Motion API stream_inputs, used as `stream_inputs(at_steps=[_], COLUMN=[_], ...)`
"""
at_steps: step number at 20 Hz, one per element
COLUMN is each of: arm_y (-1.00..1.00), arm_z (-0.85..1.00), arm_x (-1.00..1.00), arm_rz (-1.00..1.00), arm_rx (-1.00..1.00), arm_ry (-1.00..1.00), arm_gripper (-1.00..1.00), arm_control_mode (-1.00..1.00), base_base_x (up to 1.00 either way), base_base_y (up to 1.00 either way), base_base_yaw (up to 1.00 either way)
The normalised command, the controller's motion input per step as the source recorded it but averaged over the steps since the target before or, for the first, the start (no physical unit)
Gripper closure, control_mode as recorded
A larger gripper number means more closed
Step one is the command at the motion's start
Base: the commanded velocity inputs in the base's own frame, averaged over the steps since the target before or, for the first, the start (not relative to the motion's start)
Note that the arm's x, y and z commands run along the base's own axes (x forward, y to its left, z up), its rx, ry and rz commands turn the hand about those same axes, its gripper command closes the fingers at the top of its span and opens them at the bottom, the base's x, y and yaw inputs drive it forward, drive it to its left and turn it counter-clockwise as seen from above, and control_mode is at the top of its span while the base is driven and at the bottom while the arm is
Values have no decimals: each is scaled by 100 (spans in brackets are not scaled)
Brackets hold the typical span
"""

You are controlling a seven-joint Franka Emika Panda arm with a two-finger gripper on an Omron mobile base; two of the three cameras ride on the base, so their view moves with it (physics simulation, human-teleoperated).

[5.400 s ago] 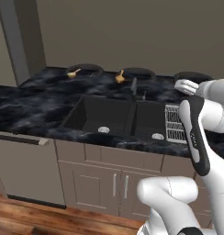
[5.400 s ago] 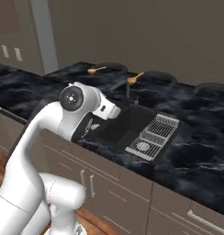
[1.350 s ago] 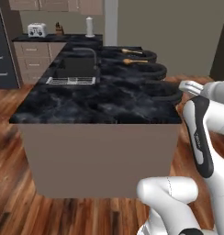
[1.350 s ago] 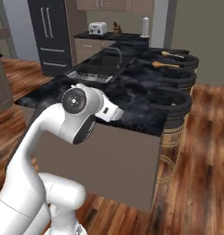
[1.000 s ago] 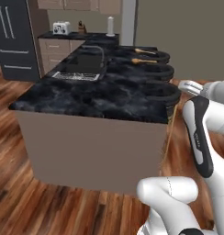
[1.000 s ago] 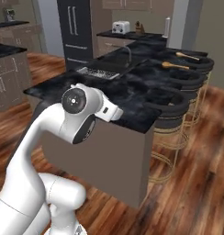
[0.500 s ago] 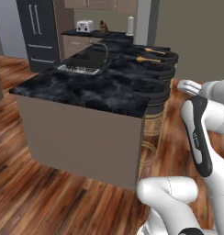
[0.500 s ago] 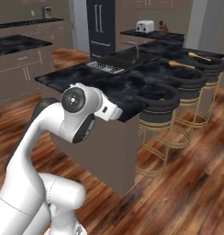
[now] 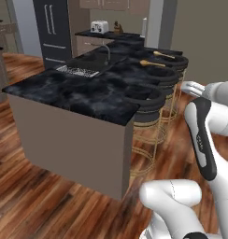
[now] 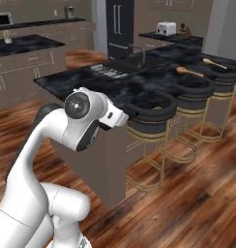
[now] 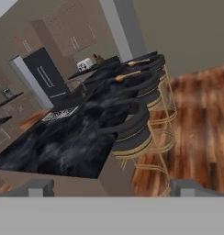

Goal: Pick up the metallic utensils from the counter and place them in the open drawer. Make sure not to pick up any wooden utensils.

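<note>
The counter is a long black marble-look island top, also in the right base view and the hand view. Two tan wooden utensils lie at its far end. The metallic utensils and the open drawer are out of view. My gripper hangs off the island's near end, well short of the spoons. Its two fingertips stand wide apart with nothing between them, so it is open.
Black-cushioned bar stools with gold wire legs line the island's right side. A sink with a drying rack sits mid-counter. A dark fridge and a toaster stand at the back. Wooden floor surrounds the island.
The whole picture has shifted: the base has driven around the island, from its sink side to its near end by the stools. My arm keeps its pose and the gripper stays open.
</note>
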Motion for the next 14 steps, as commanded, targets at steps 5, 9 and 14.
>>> stream_inputs(at_steps=[5,9,14], arm_y=[0,0,0], arm_z=[0,0,0], arm_x=[0,0,0], arm_rz=[0,0,0], arm_rx=[0,0,0], arm_ry=[0,0,0], arm_gripper=[-100,-100,-100], arm_control_mode=[100,100,100], base_base_x=[100,40,26], base_base_y=[-100,-100,-100], base_base_yaw=[20,9,16])
